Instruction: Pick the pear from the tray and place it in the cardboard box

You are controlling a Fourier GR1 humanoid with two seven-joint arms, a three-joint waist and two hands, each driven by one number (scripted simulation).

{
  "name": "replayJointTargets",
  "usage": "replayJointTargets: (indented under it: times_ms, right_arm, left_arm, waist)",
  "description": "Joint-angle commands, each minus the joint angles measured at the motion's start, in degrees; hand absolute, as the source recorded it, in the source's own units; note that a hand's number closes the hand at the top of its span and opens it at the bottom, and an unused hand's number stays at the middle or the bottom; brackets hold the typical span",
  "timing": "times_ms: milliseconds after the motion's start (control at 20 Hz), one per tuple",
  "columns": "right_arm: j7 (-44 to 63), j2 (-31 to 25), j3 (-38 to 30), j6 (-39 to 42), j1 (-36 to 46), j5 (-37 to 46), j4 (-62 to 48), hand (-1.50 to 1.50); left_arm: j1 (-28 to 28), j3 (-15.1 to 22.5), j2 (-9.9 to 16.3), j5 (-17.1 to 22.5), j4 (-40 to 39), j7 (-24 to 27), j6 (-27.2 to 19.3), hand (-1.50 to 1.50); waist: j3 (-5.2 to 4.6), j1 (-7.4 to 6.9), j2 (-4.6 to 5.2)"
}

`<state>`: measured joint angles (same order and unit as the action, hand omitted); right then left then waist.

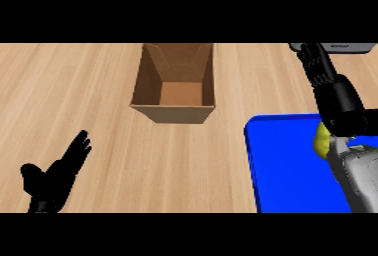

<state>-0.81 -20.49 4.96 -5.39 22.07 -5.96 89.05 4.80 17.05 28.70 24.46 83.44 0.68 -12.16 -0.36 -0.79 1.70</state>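
The wooden counter (88,90) fills the frame, pale planks running top to bottom. At the lower right lies the blue tray (291,165), flat on the wood, its right part covered by the grey forearm. At upper centre stands the cardboard box (173,82), open at the top, flaps up, well apart from the tray. The right hand (319,62) shows at the upper right, beyond the tray's far edge, fingers straight and holding nothing. The left hand (59,172) rests at the lower left, fingers straight and spread, thumb out. The pear (322,141), yellow-green, sits on the tray's right side, mostly hidden behind the right wrist.
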Motion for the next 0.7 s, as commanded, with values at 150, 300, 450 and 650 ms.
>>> replayJointTargets:
  times_ms: [150, 300, 450, 650]
  right_arm:
    - [-5.8, -1.4, -13.7, 3.2, 4.0, -10.5, -9.0, -1.5]
    - [-0.6, -16.2, -8.4, -0.3, -3.4, 9.4, -15.6, -1.5]
    - [-2.4, -2.7, -19.4, -13.7, -0.6, -0.6, -23.0, -1.5]
    - [-14.2, -2.6, -23.7, -8.3, -2.7, -5.0, -26.7, -1.5]
  left_arm:
    - [-5.5, -3.4, 3.6, -7.0, -1.1, 2.0, -4.1, 0.0]
    - [-5.5, -3.4, 4.0, -8.0, 0.5, 2.8, -5.7, 0.0]
    - [-6.8, -0.8, 2.7, -10.5, 0.9, 0.2, -7.3, 0.0]
    - [-8.4, 0.4, 1.5, -14.6, 5.6, -5.8, -11.5, 0.0]
  waist:
    - [0.51, 0.62, -1.39]
    - [-0.86, 1.81, 0.57]
    - [0.59, 0.37, -0.87]
    - [0.48, 0.59, -1.63]
